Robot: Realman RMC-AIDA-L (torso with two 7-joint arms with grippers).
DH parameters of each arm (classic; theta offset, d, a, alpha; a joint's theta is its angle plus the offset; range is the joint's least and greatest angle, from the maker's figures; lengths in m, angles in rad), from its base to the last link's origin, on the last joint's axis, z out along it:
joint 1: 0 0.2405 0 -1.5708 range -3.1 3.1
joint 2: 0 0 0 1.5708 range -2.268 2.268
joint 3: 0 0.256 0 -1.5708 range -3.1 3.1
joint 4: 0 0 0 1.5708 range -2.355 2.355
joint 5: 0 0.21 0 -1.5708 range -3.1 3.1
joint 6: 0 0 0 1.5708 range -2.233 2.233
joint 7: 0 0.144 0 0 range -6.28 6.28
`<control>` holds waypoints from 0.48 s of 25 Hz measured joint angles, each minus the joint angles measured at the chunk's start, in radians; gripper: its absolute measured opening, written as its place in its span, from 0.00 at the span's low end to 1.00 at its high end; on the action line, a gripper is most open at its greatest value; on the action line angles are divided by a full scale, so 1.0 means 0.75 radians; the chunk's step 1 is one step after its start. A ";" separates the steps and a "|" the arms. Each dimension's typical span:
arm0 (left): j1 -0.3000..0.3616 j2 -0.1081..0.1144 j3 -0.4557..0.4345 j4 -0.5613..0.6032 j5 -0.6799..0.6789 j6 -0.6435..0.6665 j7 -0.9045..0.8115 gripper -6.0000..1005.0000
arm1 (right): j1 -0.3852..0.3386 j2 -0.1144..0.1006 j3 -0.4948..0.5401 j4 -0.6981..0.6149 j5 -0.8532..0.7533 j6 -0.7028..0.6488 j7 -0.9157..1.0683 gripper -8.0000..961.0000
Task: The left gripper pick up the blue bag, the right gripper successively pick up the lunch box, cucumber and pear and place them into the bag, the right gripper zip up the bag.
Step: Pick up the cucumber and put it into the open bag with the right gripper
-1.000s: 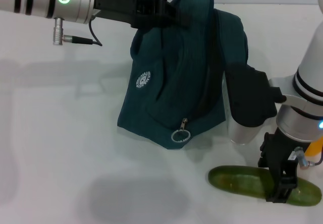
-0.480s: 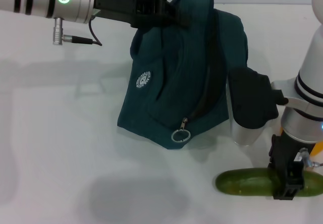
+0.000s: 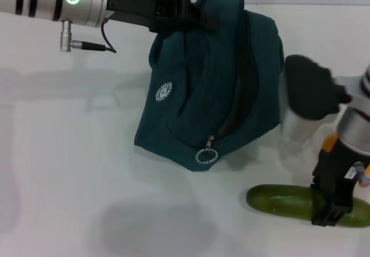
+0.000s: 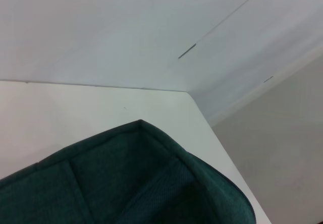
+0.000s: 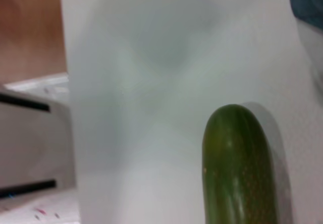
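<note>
Your right gripper (image 3: 330, 202) is down in the lower right of the head view, with its fingers around the cucumber (image 3: 283, 201), and they look closed on it; the cucumber lies flat on the table (image 3: 69, 170), just below the bag (image 3: 202, 95). Your left gripper (image 3: 173, 8) is at the top of the frame, pinching the top edge of the bag and holding it up, so the bag stands tall with its dark zip slot running down the middle.

I think the step now is to lift the cucumber and put it in the bag; you are holding it near one end, so it may tip when it comes up; lift slowly and keep it level. The cucumber is long, so turn it to line up with the slot and slide it in end first; do not bump the bag, or it may pull out of the left fingers.

The head view shows both arms, the zip ring (image 3: 206, 155) and a bit of orange behind the right arm, maybe the pear; I cannot be sure. The right wrist view shows the round end of the cucumber (image 5: 239, 168) up close, and no fingers. The left wrist view shows the top rim of the bag (image 4: 151, 183) and the far table edge; I see no lunch box in any view.
</note>
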 joint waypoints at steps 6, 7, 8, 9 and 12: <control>0.001 0.006 0.000 0.000 0.000 0.000 0.002 0.07 | -0.096 -0.008 0.358 0.030 0.081 -0.168 -0.169 0.56; 0.001 0.008 0.000 0.000 0.000 0.001 0.002 0.07 | -0.112 -0.010 0.452 0.049 0.102 -0.216 -0.212 0.56; 0.001 0.009 0.000 0.000 0.000 0.001 0.000 0.07 | -0.123 -0.013 0.555 0.082 0.124 -0.275 -0.270 0.56; 0.001 0.010 0.000 0.000 0.000 0.001 -0.003 0.07 | -0.132 -0.018 0.668 0.122 0.144 -0.332 -0.323 0.56; 0.000 0.013 0.001 0.005 0.000 0.005 -0.020 0.07 | -0.148 -0.053 0.964 0.270 0.187 -0.480 -0.481 0.56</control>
